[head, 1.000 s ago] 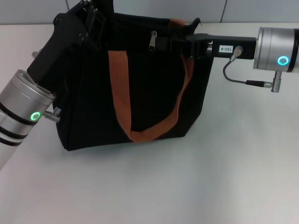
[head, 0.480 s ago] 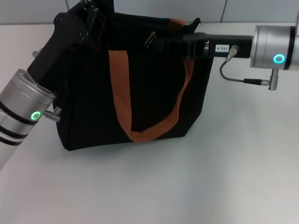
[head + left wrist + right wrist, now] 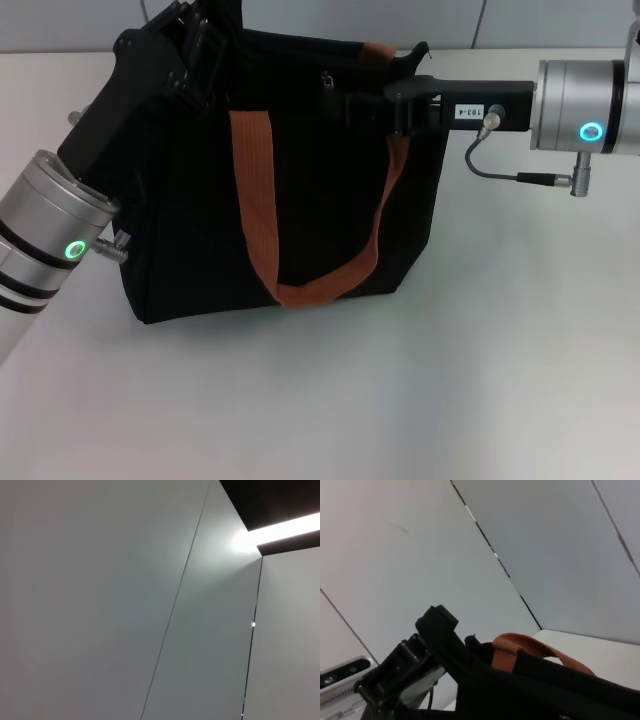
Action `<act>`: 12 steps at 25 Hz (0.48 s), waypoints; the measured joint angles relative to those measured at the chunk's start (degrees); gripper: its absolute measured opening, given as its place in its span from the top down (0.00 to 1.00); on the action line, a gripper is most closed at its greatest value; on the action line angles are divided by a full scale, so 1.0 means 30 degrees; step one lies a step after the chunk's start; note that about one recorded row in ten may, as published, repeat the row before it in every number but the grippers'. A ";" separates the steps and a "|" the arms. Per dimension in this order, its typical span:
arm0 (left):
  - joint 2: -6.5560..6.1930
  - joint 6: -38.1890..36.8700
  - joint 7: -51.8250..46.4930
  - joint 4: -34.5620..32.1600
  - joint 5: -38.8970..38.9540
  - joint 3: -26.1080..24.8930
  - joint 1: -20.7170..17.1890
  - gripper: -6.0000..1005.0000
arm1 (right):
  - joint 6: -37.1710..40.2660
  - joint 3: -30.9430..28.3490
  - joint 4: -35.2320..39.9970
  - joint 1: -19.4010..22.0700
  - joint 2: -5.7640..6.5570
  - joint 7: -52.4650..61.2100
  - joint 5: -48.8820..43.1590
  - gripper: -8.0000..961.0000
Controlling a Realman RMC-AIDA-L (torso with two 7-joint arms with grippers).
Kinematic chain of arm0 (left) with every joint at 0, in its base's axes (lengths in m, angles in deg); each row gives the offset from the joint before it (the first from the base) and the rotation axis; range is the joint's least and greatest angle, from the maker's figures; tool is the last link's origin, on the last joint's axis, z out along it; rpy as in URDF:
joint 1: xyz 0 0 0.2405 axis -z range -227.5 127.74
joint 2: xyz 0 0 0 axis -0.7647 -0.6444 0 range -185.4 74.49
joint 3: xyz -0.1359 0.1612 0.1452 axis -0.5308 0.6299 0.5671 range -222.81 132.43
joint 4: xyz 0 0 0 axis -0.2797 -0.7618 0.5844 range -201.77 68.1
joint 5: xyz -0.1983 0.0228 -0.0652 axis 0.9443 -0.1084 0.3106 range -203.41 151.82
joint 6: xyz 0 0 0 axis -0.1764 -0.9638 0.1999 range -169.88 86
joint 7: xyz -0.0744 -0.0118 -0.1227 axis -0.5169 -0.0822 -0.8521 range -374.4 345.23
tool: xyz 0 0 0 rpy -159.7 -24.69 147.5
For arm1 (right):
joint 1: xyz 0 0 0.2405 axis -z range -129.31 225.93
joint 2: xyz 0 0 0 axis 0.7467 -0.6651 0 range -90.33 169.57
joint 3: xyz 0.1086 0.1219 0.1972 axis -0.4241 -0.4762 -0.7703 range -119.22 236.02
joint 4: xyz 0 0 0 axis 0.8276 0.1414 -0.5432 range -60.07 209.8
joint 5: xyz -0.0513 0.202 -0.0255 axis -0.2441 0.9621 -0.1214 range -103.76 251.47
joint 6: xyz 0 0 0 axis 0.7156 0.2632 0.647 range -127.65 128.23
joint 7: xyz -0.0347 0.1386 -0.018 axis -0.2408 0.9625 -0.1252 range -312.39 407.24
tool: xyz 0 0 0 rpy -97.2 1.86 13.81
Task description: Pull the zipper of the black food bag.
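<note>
The black food bag (image 3: 190, 230) stands upright on the white table, an orange handle (image 3: 252, 200) looping down its front. A small silver bit of the zipper (image 3: 326, 77) shows on the upper edge, near the middle. My right gripper (image 3: 348, 100) reaches in level from the right, its tip right at the zipper and covering most of the pull. At the bag's top left corner my left gripper (image 3: 196, 42) is shut on the fabric. The right wrist view shows the bag's rim (image 3: 535, 680), an orange handle (image 3: 520, 645) and the left gripper (image 3: 437, 635) beyond.
White table (image 3: 420, 400) stretches in front of the bag and to its right. A grey cable (image 3: 500, 170) hangs under my right wrist. The left wrist view holds only wall panels (image 3: 100, 605) and a ceiling light.
My right arm has slid left along the bag's upper edge. The zipper pull went from hanging free to tilted to mostly covered. The left arm and the bag have stayed put.
</note>
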 joint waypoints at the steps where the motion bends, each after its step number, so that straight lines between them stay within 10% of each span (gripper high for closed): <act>1: 0.0001 0.0000 0.0000 0.0000 0.0000 0.0000 -0.0001 0.91 | 0.0022 0.0013 0.0001 -0.0001 -0.0002 -0.0053 0.0015 0.84; 12: 0.0000 -0.0002 0.0034 0.0000 0.0000 -0.0001 -0.0007 0.91 | -0.0090 -0.0010 -0.0011 -0.0056 -0.0039 -0.0014 0.0035 0.67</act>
